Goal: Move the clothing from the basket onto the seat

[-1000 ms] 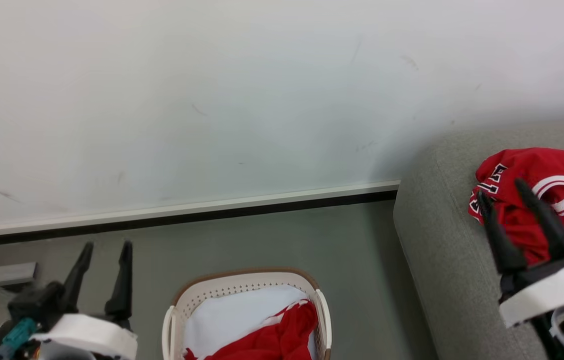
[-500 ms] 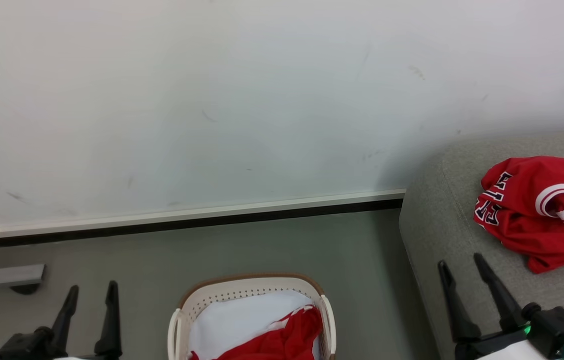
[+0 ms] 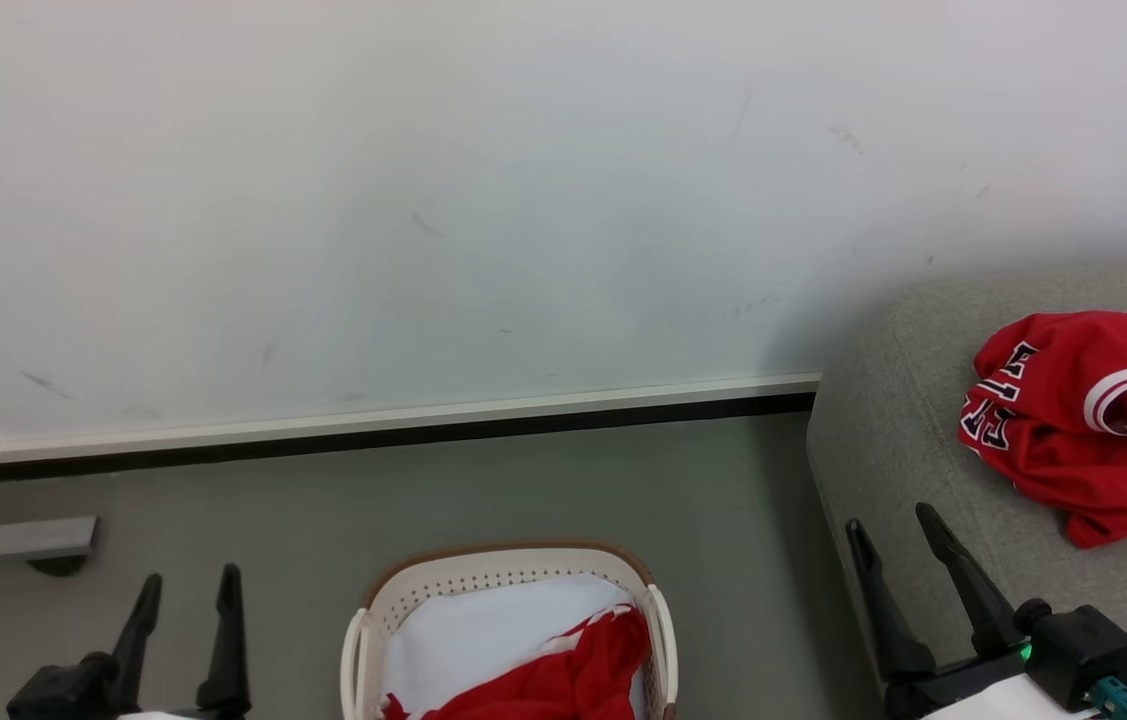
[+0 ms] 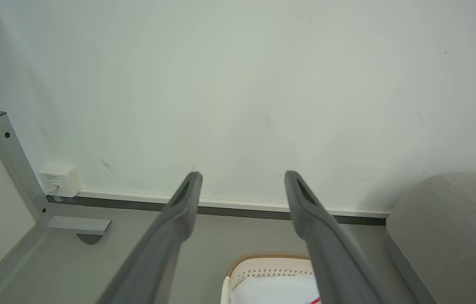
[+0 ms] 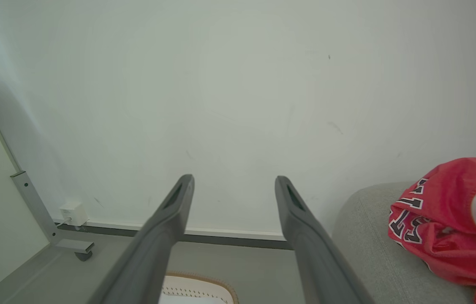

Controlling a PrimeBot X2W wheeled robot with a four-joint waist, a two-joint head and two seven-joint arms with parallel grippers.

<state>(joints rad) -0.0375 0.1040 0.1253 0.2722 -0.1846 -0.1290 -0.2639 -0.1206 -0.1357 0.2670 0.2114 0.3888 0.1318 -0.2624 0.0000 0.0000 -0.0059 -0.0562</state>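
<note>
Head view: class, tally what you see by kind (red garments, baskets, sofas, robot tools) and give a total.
Red garments: 2
Baskets: 1
Sofas: 1
Tools: 2
Total: 6

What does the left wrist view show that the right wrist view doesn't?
Left wrist view: the left fingers, open, and more of the basket below them. Right wrist view: the right fingers, open, and the lettering on the jersey lying on the sofa. Both share the wall, baseboard, frame leg, the basket's rim and the sofa.
</note>
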